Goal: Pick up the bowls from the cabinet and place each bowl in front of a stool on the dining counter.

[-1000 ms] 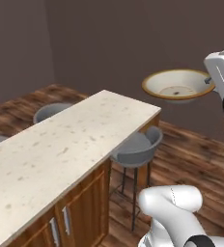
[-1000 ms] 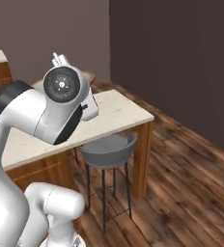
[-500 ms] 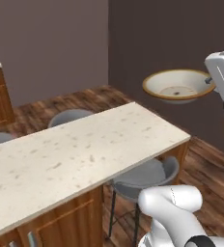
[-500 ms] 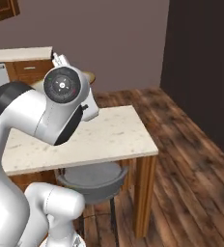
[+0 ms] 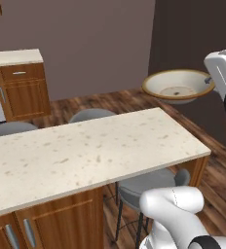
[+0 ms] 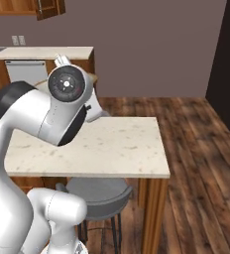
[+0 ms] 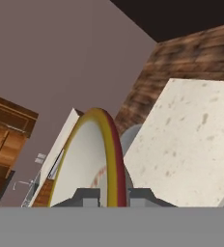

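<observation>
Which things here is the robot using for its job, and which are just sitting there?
For the job:
- cream bowl, held up by its rim in the shut fingers
- dining counter

Just sitting there:
- stools beside the counter
- floor cabinet by the wall
- dishwasher
- wood floor

Dining counter surface (image 5: 85, 155): runs across the foreground of the left base view, its end toward the right.
Stool (image 5: 146, 187): tucked under the near edge at that end.
Two further stools (image 5: 91, 115): behind the far edge.
Bowl (image 5: 178, 86): in the air, above and beyond the surface's right end, rim pinched between the closed gripper (image 7: 114, 195) fingers.
Floor cabinet (image 5: 20, 85): against the back wall, left.
Wall cabinet (image 6: 35, 7): high on the wall, upper left in the right base view.
</observation>
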Available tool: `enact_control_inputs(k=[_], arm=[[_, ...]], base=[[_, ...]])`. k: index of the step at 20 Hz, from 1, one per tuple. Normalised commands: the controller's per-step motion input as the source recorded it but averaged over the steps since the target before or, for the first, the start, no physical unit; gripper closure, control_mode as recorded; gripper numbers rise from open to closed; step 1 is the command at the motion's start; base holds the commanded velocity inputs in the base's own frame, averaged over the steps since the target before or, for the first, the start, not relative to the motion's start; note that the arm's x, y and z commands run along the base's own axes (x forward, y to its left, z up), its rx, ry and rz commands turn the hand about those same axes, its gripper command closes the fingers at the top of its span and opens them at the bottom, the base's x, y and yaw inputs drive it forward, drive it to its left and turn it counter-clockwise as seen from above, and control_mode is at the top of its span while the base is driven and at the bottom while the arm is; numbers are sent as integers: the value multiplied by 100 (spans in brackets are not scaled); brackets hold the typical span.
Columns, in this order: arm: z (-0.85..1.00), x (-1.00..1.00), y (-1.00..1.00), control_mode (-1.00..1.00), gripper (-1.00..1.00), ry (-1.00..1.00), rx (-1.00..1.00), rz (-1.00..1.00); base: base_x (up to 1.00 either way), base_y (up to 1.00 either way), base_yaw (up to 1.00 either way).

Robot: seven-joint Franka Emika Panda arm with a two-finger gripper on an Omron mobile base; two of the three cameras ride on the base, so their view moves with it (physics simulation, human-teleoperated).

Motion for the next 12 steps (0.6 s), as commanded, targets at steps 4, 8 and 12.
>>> enact_control_inputs(k=[4,8,12], arm=[[0,0,0,100,100,0,0,0],[0,0,0,100,100,0,0,0],[-31,2,0,-100,100,-1,0,1]], base=[[12,0,9],[0,-1,3],[0,-2,0]])
